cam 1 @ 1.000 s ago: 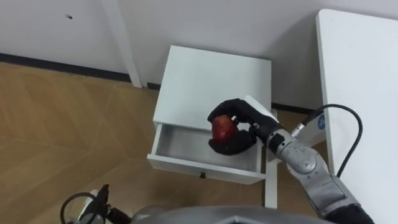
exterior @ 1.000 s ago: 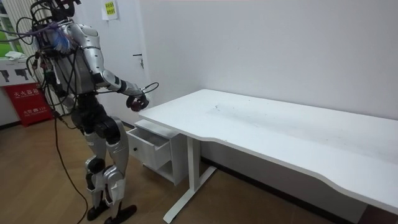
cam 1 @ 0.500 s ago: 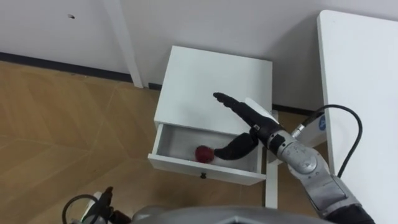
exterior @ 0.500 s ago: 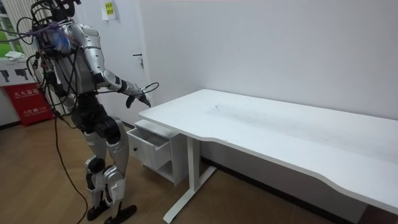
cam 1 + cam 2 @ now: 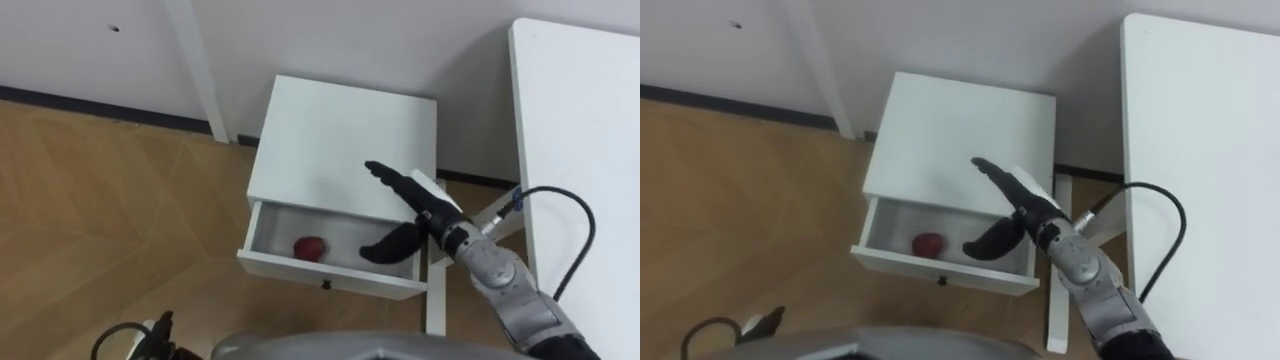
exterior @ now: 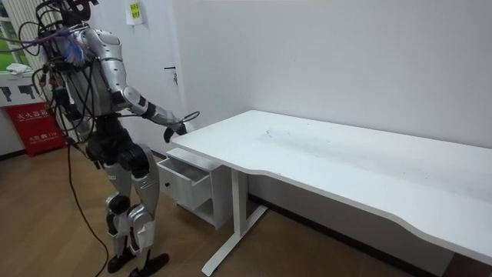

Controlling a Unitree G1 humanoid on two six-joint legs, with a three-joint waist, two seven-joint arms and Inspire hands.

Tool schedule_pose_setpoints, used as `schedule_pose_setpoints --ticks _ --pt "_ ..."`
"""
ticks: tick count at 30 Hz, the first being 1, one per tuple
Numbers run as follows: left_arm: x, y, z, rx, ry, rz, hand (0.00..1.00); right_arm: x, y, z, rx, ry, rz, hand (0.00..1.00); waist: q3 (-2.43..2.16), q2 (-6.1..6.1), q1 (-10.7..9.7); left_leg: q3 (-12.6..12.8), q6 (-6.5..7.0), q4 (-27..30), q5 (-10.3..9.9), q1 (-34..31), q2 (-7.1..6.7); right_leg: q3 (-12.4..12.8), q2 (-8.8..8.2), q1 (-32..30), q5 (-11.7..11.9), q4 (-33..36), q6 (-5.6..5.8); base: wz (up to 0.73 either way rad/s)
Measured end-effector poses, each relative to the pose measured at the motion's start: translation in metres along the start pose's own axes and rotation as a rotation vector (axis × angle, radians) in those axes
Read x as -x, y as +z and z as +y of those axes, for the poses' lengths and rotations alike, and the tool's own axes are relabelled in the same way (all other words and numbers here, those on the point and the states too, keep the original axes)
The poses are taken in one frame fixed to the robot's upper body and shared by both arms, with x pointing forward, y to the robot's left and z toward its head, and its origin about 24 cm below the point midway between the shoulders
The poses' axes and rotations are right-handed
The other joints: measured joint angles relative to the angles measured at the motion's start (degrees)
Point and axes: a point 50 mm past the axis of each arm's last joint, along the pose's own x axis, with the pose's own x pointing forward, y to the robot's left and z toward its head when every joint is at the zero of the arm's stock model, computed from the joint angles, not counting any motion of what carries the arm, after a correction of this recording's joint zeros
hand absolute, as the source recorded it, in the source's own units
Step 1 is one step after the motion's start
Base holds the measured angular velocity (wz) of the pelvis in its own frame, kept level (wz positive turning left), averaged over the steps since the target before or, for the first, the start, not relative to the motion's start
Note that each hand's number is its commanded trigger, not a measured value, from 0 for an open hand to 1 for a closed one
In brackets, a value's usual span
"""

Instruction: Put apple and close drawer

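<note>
The red apple (image 5: 311, 247) lies inside the open drawer (image 5: 330, 272) of the small white cabinet (image 5: 345, 135), towards its left half. My right hand (image 5: 422, 214) hovers open above the drawer's right part, fingers stretched out over the cabinet top and thumb pointing down, holding nothing. The right eye view shows the same apple (image 5: 928, 243) and right hand (image 5: 1024, 216). In the room view I stand facing the cabinet, right hand (image 6: 171, 129) held out over the drawer (image 6: 184, 174). My left hand (image 5: 158, 331) hangs low at the lower left edge.
A large white desk (image 5: 580, 150) stands close on the right, its leg (image 5: 436, 280) next to the cabinet. A white post (image 5: 200, 70) rises by the wall behind the cabinet's left side. Wooden floor (image 5: 110, 200) lies to the left.
One second ago my right hand was shut on the apple above the drawer. It opened, the apple dropped into the drawer and rolled left, and the hand has drawn slightly right.
</note>
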Motion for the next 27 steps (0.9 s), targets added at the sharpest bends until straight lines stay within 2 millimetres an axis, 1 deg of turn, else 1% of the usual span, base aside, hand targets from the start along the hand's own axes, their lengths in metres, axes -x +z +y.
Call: schedule_pose_setpoints --ticks 1,3,5,7,10,11,12,13,14,15,16,17,18,19,20,21,22,23,24,25,26,27 --pt "0.000 -0.001 0.000 0.000 0.000 0.004 0.00 0.001 -0.009 0.000 -0.013 -0.010 0.035 0.00 -0.02 -0.02 -0.01 0.00 0.00 -0.03 -0.01 0.07 0.00 0.01 0.01 0.06 -0.01 0.01 0.01 -0.03" --pt "0.001 -0.005 -0.003 -0.001 -0.003 0.019 0.00 0.010 -0.046 0.004 -0.077 -0.035 0.194 0.00 -0.11 -0.16 -0.02 0.20 0.03 -0.52 -0.08 0.18 0.02 0.01 0.00 0.14 -0.03 0.06 0.06 0.00" --pt "0.001 -0.008 -0.005 -0.002 -0.011 0.034 0.00 0.020 -0.068 0.012 -0.086 -0.040 0.289 0.00 -0.12 -0.09 -0.02 0.17 0.03 -0.50 -0.08 0.19 0.02 0.13 0.00 0.11 -0.03 0.09 0.06 0.00" --pt "0.002 -0.012 -0.007 -0.004 -0.017 0.055 0.00 0.022 -0.070 0.014 -0.095 -0.062 0.280 0.00 -0.25 -0.14 -0.21 0.09 0.08 -0.42 -0.11 0.19 0.02 0.14 -0.01 0.15 -0.03 0.11 0.07 0.03" --pt "0.002 -0.015 -0.005 0.015 -0.008 0.073 0.00 0.024 -0.078 0.015 -0.127 -0.109 0.310 0.00 -0.37 -0.01 -0.97 -0.70 0.23 -0.19 -0.19 0.52 -0.15 -0.53 -0.26 0.94 0.06 0.11 0.20 0.21" --pt "0.002 -0.016 -0.003 0.020 0.001 0.082 0.00 0.026 -0.081 0.015 -0.138 -0.127 0.322 0.00 -0.46 0.15 -1.57 -0.90 0.45 0.31 -0.33 0.52 -0.26 -1.22 -0.44 1.39 0.03 0.19 0.27 0.40" --pt "0.001 -0.016 -0.002 0.024 0.008 0.088 0.00 0.029 -0.087 0.013 -0.142 -0.159 0.351 0.00 -0.68 0.40 -2.06 -0.07 0.79 0.72 -0.57 0.58 -0.43 -1.63 -0.93 1.65 -0.43 0.93 1.01 0.48" --pt "0.001 -0.016 -0.002 0.018 0.010 0.090 0.00 0.031 -0.090 0.012 -0.134 -0.178 0.366 0.00 -0.80 0.58 -2.53 0.20 0.93 0.87 -0.66 0.63 -0.63 -1.43 -1.34 1.39 -0.92 2.03 1.69 0.67" --pt "0.001 -0.013 -0.002 -0.002 0.009 0.093 0.00 0.036 -0.098 0.006 -0.112 -0.222 0.403 0.00 -0.92 1.20 -3.73 1.51 1.41 1.63 -0.92 0.53 -0.81 -1.05 -2.44 -0.21 -2.22 6.54 2.83 0.77" --pt "0.000 -0.011 -0.002 -0.005 0.009 0.092 0.00 0.043 -0.107 -0.001 -0.092 -0.260 0.455 0.00 -1.36 2.02 -4.51 3.72 1.92 1.90 -0.87 0.73 -0.88 -0.28 -4.09 -4.42 -3.45 15.61 3.97 0.74" --pt "-0.001 -0.009 -0.001 -0.005 0.011 0.091 0.00 0.046 -0.111 -0.004 -0.081 -0.277 0.485 0.00 -1.51 2.32 -4.64 4.72 2.35 1.83 -0.70 0.92 -0.99 0.66 -4.98 -7.41 -3.33 21.89 4.00 0.49" --pt "-0.002 -0.007 0.004 -0.006 0.025 0.086 0.00 0.052 -0.118 -0.009 -0.074 -0.305 0.538 0.00 -1.46 2.58 -4.76 6.82 3.00 1.65 -0.50 1.52 -1.44 2.50 -6.66 -13.49 -0.53 33.88 4.42 0.28" --pt "-0.002 -0.008 0.010 -0.012 0.036 0.087 0.00 0.058 -0.125 -0.012 -0.062 -0.320 0.580 0.00 -1.54 2.88 -5.27 8.63 4.07 2.44 -0.92 1.55 -1.68 4.20 -8.21 -20.26 4.68 46.86 4.68 0.19" --pt "-0.003 -0.008 0.012 -0.015 0.041 0.088 0.00 0.060 -0.127 -0.015 -0.061 -0.326 0.591 0.00 -1.42 3.12 -5.43 9.62 4.54 2.90 -1.21 1.52 -1.67 5.25 -8.85 -24.13 5.35 54.44 4.61 0.06" --pt "-0.004 -0.006 0.014 -0.017 0.043 0.087 0.00 0.062 -0.129 -0.020 -0.074 -0.351 0.601 0.00 -1.32 4.32 -5.76 11.67 5.09 3.93 -1.59 1.06 -1.02 6.07 -9.43 -31.46 4.98 69.14 4.07 0.07" --pt "-0.005 -0.003 0.015 -0.019 0.039 0.084 0.00 0.067 -0.134 -0.018 -0.082 -0.350 0.625 0.00 -1.18 5.69 -6.77 12.89 5.11 5.03 -1.65 0.32 -0.08 6.38 -9.95 -37.02 4.60 81.83 3.99 0.17" --pt "-0.005 -0.004 0.014 -0.023 0.032 0.083 0.00 0.071 -0.138 -0.014 -0.093 -0.342 0.648 0.00 -1.10 6.37 -7.39 13.77 5.12 5.36 -1.65 0.26 0.48 6.51 -10.14 -38.88 4.35 86.12 4.19 0.35" --pt "-0.004 -0.005 0.014 -0.025 0.020 0.085 0.00 0.082 -0.149 -0.003 -0.141 -0.320 0.719 0.00 -0.76 7.17 -7.98 16.09 5.05 5.60 -1.66 0.44 1.36 7.44 -10.23 -41.45 3.79 91.61 4.18 0.37" --pt "-0.004 -0.008 0.013 -0.024 0.010 0.093 0.00 0.094 -0.159 0.011 -0.214 -0.295 0.801 0.00 -0.71 7.42 -8.25 19.04 3.01 5.45 -2.29 0.69 1.57 8.47 -10.15 -42.36 3.49 92.38 3.90 0.35" --pt "-0.003 -0.010 0.011 -0.027 0.002 0.100 0.00 0.101 -0.164 0.017 -0.247 -0.283 0.846 0.00 -0.61 7.62 -8.79 20.87 0.92 5.20 -3.01 0.87 1.66 9.01 -10.13 -42.04 3.47 90.36 3.82 0.29" --pt "0.000 -0.018 0.006 -0.032 -0.020 0.125 0.00 0.118 -0.175 0.030 -0.309 -0.262 0.946 0.00 -0.56 7.47 -9.38 23.64 -4.71 5.38 -3.65 1.34 1.27 10.20 -8.82 -38.96 3.46 81.39 3.45 0.15" --pt "0.000 -0.021 0.009 -0.049 -0.014 0.143 0.00 0.130 -0.181 0.049 -0.366 -0.237 1.030 0.00 -1.04 3.47 -8.03 16.59 -8.61 12.46 -4.51 -1.00 -1.33 13.34 -9.21 -36.01 3.35 69.83 3.60 0.07"
